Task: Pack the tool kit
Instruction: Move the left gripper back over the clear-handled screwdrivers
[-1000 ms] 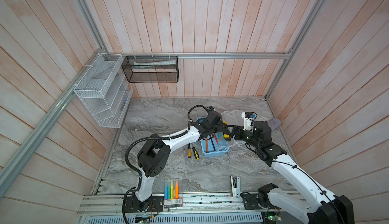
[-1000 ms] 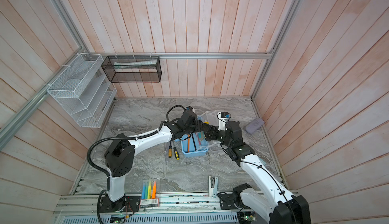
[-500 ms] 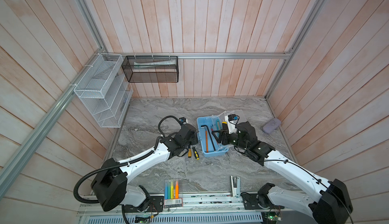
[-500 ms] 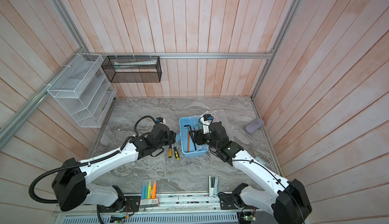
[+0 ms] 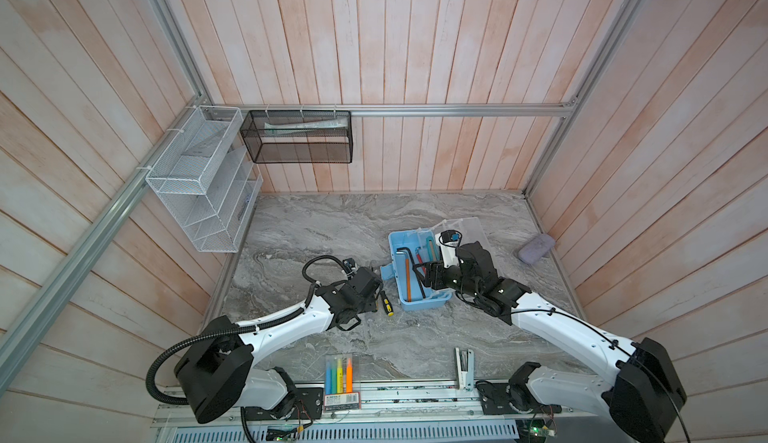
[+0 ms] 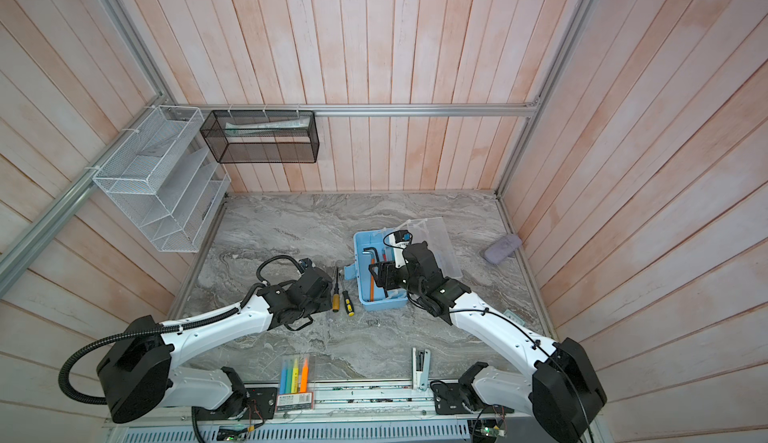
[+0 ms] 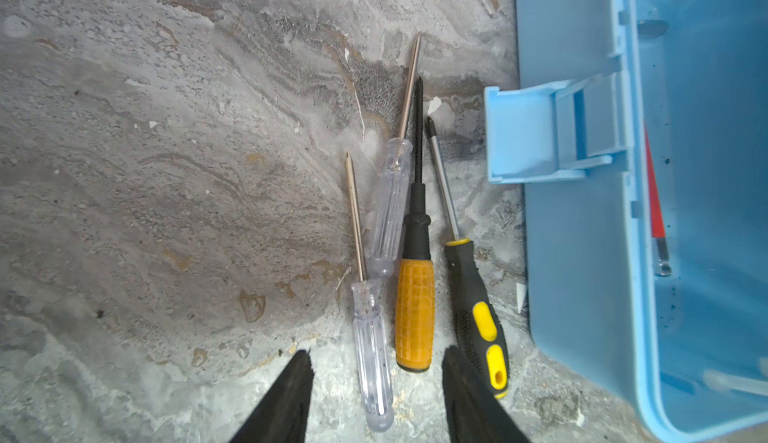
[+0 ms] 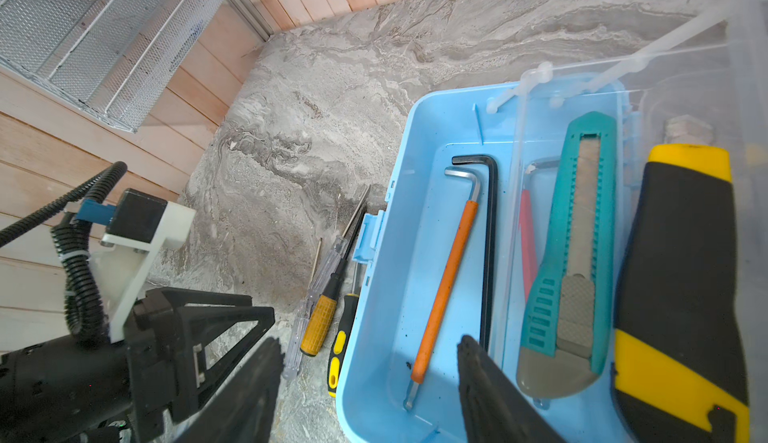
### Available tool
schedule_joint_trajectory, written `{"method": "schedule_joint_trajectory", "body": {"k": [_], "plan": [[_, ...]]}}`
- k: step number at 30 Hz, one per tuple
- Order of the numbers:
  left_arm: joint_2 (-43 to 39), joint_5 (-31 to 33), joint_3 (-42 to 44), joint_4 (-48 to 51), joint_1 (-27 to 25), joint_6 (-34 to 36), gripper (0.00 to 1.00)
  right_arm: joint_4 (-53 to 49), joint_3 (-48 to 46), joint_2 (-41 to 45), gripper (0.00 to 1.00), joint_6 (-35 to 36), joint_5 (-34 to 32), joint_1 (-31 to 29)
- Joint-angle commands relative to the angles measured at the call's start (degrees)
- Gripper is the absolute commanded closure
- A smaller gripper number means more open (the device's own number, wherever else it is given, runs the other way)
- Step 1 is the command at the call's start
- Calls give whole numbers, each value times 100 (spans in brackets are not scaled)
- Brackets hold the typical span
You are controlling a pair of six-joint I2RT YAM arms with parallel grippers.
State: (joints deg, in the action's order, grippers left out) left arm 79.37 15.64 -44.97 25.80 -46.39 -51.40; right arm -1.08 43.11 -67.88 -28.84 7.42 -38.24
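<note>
The blue box lay open on the table, hex keys inside. My right gripper hung released above it; my left gripper stood released over four screwdrivers beside it. Closing could pinch two handles, dropping one.

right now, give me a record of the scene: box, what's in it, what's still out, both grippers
box: light blue box, clear lid open
inside: orange-sleeved hex key, black hex key, teal knife
yellow-black knife: at the lid side; inside or not, unclear
outside: two clear-handled screwdrivers, orange-handled screwdriver, black-and-yellow screwdriver, on the table beside the box
left gripper: open over the screwdriver handles, empty
right gripper: open over the box, empty
</note>
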Motion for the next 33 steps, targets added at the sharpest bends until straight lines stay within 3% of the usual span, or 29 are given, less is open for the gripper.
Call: {"method": "schedule_joint_trajectory", "body": {"k": [1,14,33], "plan": [[121,61,142,-119,-37,-238,49,31,77,-42,37,49,-156,-126],[-176,-325,715,-838,71,-331,49,-481,685,-600,43,328,-903,-1180],[621,-68,466,-767,47,-432,56,-189,554,-772,43,344,-838,-1184]]}}
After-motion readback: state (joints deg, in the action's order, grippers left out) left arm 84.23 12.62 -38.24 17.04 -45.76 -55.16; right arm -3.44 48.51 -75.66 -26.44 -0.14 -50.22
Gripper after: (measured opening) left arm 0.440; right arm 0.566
